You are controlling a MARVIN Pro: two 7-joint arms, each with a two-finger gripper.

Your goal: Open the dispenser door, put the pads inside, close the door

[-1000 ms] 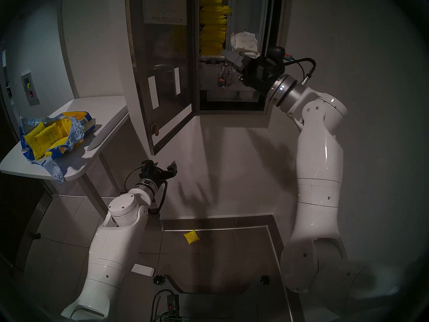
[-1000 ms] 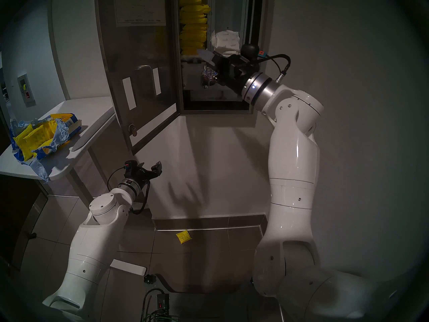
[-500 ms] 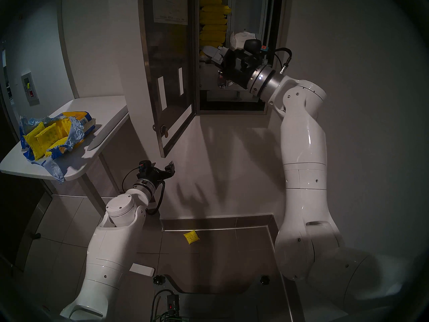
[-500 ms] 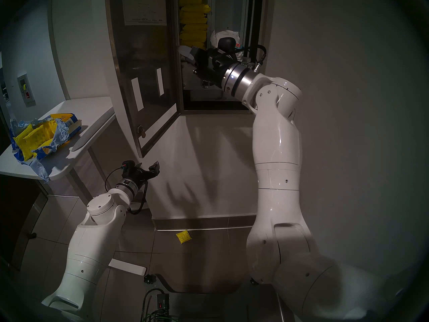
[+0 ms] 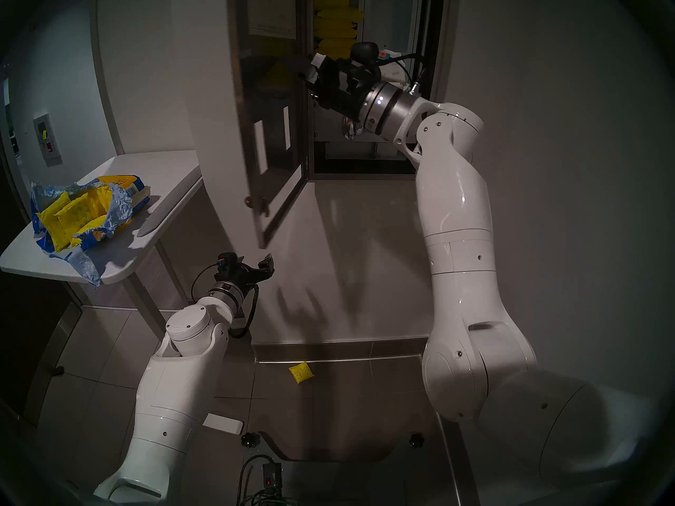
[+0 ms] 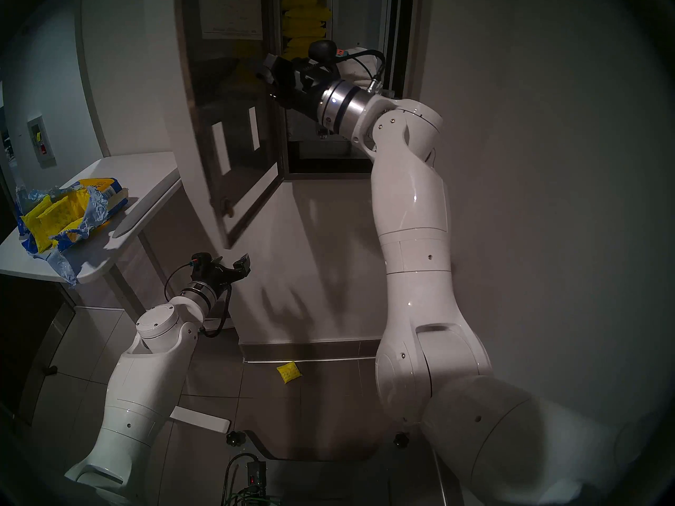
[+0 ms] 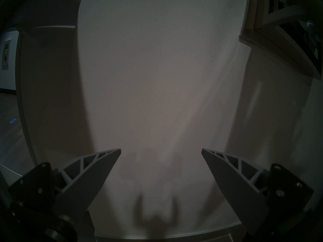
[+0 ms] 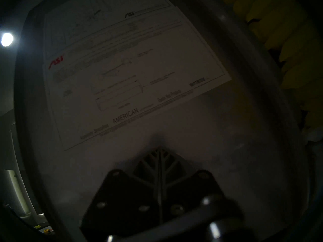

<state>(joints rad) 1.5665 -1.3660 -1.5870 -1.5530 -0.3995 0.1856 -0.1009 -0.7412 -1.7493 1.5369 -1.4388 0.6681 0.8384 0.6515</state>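
The dispenser door [image 5: 270, 103] stood part open, the pads [image 5: 334, 23] stacked inside. The right gripper [image 8: 160, 149] — fingers closed, empty — was against its inner face. Closing remained. One pad [image 5: 301, 373] lay on the floor; the left gripper [image 7: 161, 151] hung open, idle.

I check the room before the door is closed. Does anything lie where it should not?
Yes. One yellow pad lies alone on the floor tiles below the dispenser, apart from the pads in the torn bag on the table. It looks dropped.
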